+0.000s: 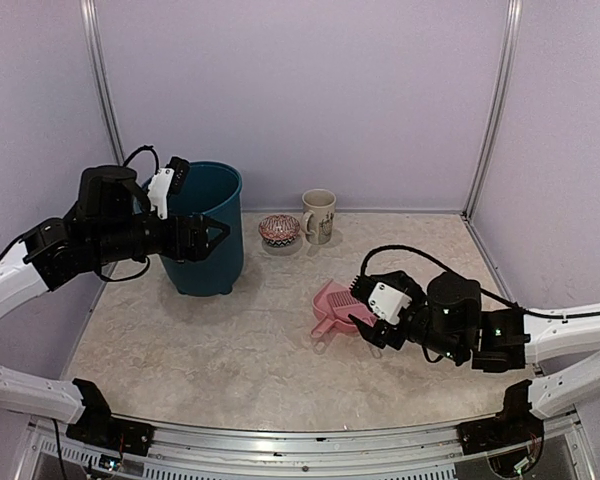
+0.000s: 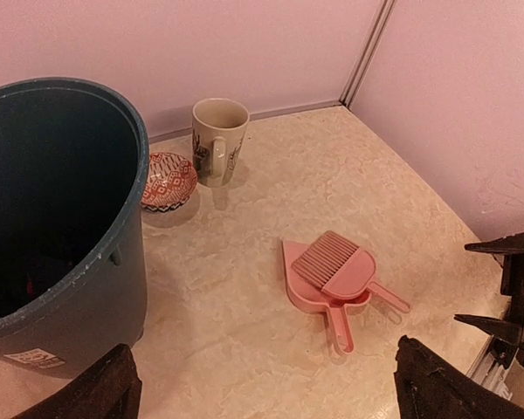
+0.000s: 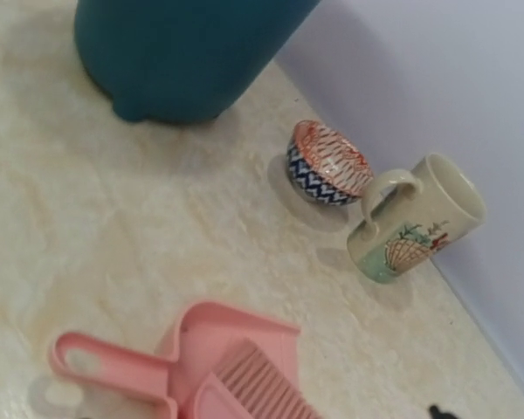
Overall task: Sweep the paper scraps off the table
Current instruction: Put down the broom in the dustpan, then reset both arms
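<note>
No paper scraps show anywhere on the beige mottled table (image 1: 230,350). The inside of the teal bin (image 1: 205,230) is dark in the left wrist view (image 2: 61,218), and I cannot tell what is in it. My left gripper (image 1: 216,237) is open and empty, held above the table in front of the bin; its fingers (image 2: 105,388) frame the bottom of its own view. My right gripper (image 1: 363,310) is open and empty just right of the pink dustpan (image 1: 330,300). It also shows open at the right edge of the left wrist view (image 2: 493,286).
A pink brush (image 2: 336,262) lies on the dustpan (image 2: 301,284), handles toward the near edge. A patterned bowl (image 1: 279,229) and a cream mug (image 1: 319,215) stand by the back wall. The metal rail (image 1: 300,445) runs along the front edge.
</note>
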Controlling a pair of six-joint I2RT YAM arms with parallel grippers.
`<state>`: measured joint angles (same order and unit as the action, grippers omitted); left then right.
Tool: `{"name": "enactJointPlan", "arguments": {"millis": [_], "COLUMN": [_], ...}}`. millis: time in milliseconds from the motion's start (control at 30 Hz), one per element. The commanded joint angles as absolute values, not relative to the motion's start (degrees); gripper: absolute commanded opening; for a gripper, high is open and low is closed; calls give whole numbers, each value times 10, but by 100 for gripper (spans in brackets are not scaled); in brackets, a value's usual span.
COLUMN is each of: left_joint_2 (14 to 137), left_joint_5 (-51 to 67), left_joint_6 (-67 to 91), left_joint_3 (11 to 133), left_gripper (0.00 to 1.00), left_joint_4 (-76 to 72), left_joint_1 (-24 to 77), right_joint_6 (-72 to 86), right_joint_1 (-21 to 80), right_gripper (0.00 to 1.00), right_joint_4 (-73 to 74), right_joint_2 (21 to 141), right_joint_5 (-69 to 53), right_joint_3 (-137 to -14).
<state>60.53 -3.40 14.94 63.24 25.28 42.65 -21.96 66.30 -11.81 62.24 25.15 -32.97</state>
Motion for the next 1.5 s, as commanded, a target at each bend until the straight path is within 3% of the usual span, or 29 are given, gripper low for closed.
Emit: {"name": "enactJointPlan", "arguments": {"millis": [0, 400, 600, 1033, 1467], "left_joint_2": [579, 517, 491, 524, 599], "left_joint_5": [-40, -227, -284, -290, -304], "left_joint_6": [145, 129, 147, 208, 277], "left_joint_3": [641, 679, 658, 615, 555], "left_gripper": [99, 99, 99, 99, 99], "left_joint_4": [238, 246, 226, 271, 342], "left_joint_1": [423, 414, 340, 125, 85], "right_joint_6": [-152, -39, 3, 27, 17], "right_joint_1": [623, 474, 391, 281, 230], "right_gripper": [81, 85, 92, 95, 96], "right_joint_4": [-94, -35, -33, -63, -154], "right_joint_2": [599, 585, 566, 576, 597], "right_joint_5": [227, 151, 120, 131, 194], "right_joint_3": [-331, -352, -347, -338, -305]}}
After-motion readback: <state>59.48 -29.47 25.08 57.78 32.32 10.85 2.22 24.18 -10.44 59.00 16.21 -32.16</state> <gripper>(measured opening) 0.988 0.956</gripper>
